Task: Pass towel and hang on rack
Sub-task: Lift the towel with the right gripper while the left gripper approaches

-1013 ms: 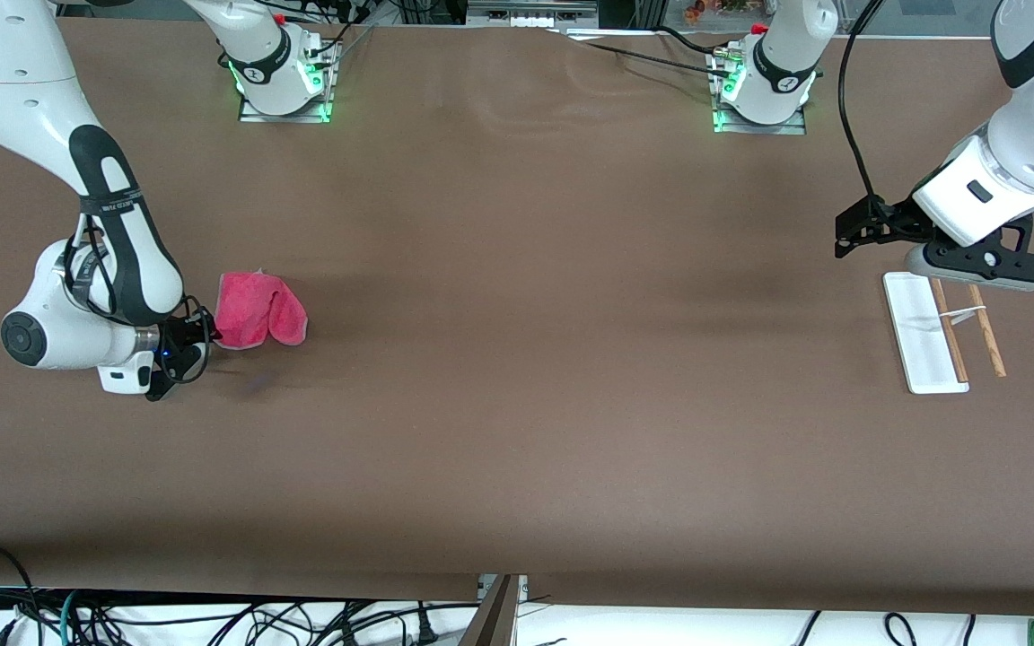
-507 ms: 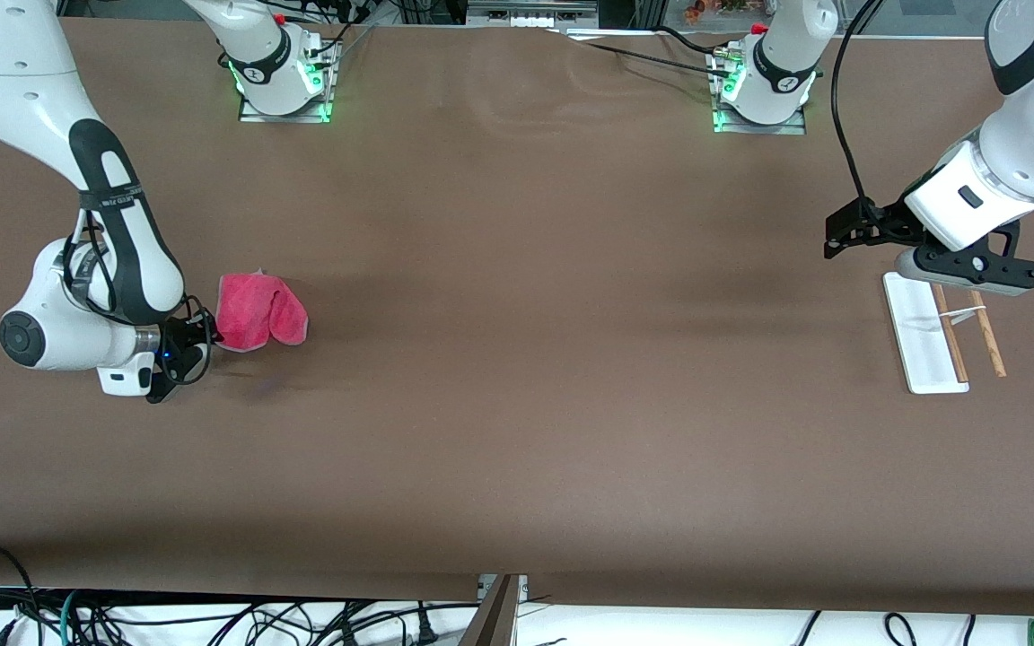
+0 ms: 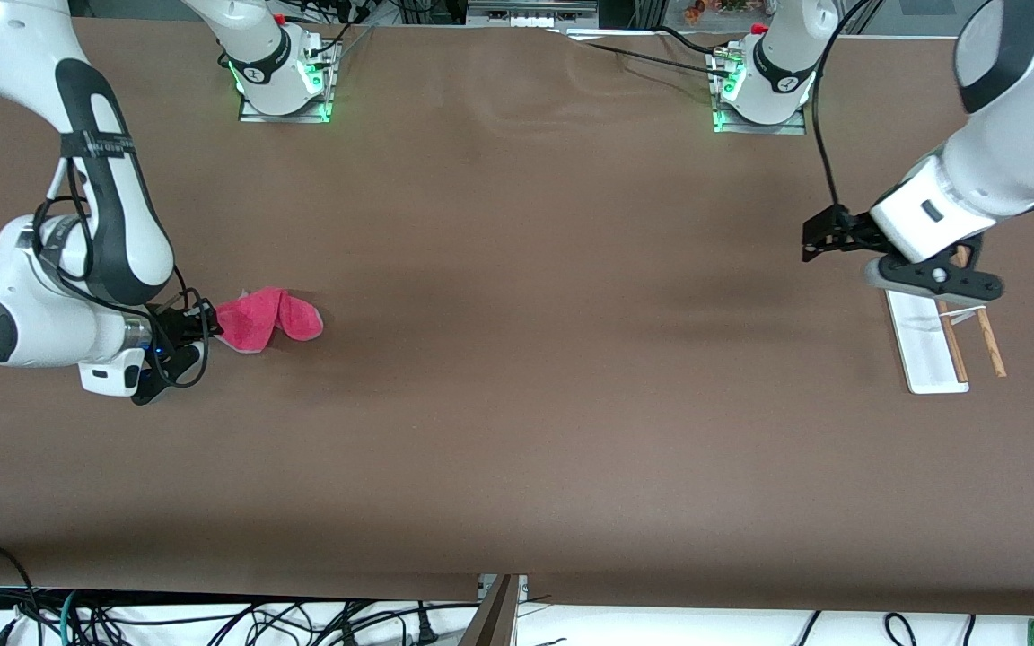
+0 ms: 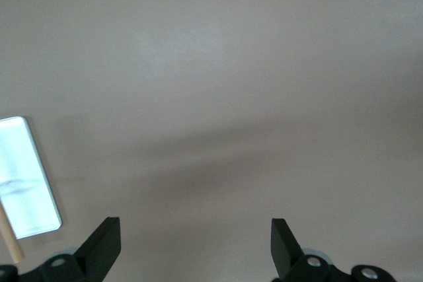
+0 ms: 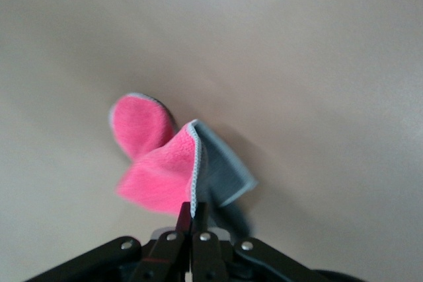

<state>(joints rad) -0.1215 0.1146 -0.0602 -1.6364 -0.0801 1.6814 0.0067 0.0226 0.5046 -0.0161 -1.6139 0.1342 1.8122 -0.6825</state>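
Observation:
The pink-red towel [image 3: 266, 320] hangs folded from my right gripper [image 3: 208, 327], which is shut on its grey stitched edge, at the right arm's end of the table. In the right wrist view the towel [image 5: 158, 166] droops from the closed right gripper [image 5: 192, 212], part lifted off the table. The rack [image 3: 923, 341] lies at the left arm's end: white base, two brown rods [image 3: 984, 339], thin white crosspiece. My left gripper [image 3: 818, 240] is open and empty, over the table beside the rack. The left wrist view shows the rack's base [image 4: 25, 179] beside the spread left gripper [image 4: 195, 242].
The brown table [image 3: 517, 359] spreads wide between towel and rack. Both arm bases [image 3: 284, 76] stand along its edge farthest from the front camera. Cables lie past the table's near edge.
My right gripper has risen and drawn the towel up, so it hangs narrower and folded. My left gripper has moved off the rack toward the table's middle.

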